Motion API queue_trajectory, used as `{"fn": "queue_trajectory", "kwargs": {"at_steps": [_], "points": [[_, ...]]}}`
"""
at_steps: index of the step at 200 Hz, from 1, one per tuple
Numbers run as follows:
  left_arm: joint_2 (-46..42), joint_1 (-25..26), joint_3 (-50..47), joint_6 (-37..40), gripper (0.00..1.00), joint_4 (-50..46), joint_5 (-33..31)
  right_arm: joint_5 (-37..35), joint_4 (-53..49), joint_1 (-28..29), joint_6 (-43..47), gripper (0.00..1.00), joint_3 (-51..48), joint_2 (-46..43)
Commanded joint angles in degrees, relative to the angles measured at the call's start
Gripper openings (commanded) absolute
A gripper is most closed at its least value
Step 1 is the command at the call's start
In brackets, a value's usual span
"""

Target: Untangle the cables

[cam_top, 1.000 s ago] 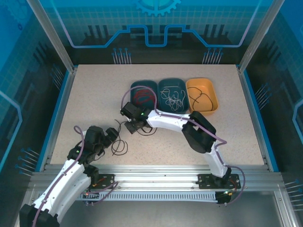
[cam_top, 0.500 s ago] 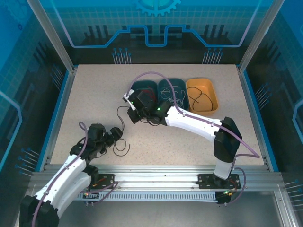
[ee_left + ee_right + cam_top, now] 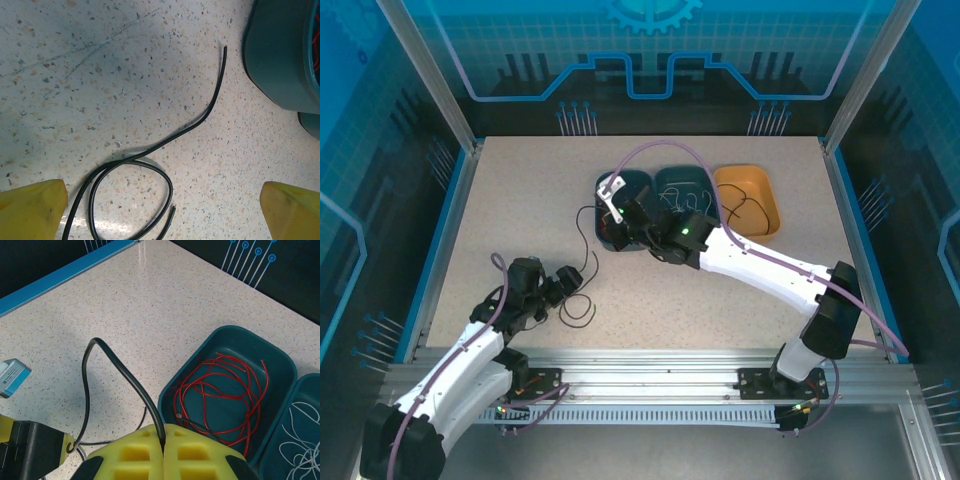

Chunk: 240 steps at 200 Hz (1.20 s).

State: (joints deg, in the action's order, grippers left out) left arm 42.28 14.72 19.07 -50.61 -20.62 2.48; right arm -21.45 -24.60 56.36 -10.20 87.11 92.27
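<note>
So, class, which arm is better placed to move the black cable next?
Right, probably: the right hand is shut on the black cable, a stretch held raised. The left hand hangs open above loose black cable.

black cable [image 3: 131,382], red cables [image 3: 222,390], white cables [image 3: 300,450], teal tray [image 3: 240,340], orange tray [image 3: 768,195], speckled beige table [image 3: 520,220]

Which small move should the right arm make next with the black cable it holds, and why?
Probably swing it right, toward the orange tray, which already holds a looped black cable. The right gripper is shut on the black cable near the teal tray of red cables, so that tray seems wrong.
</note>
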Motion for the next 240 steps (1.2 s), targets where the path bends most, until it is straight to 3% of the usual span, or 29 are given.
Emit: {"fn": "queue_trajectory", "kwargs": {"at_steps": [1,61,139,206,240], "points": [[-0.09,-0.57,1.84,1.48,0.99,0.16,1.34,-1.85,0.4,-0.85,1.21,0.0,-0.67,-3.06],[-0.07,-0.57,1.94,1.37,0.99,-0.48,0.6,-4.17,-4.06,-5.46,2.26,0.0,-1.24,-7.97],[0.12,-0.57,2.07,1.04,0.99,-0.84,-0.37,-9.43,-5.88,-16.8,5.3,0.0,-3.99,-15.19],[0.16,-0.57,2.43,1.04,0.99,-1.04,-0.51,-6.73,-4.12,-30.07,4.18,0.0,-7.96,-16.5],[0.08,-0.57,2.44,0.93,0.99,-1.47,-0.69,-6.04,-3.79,-33.94,2.9,0.0,-10.27,-16.96]]}}
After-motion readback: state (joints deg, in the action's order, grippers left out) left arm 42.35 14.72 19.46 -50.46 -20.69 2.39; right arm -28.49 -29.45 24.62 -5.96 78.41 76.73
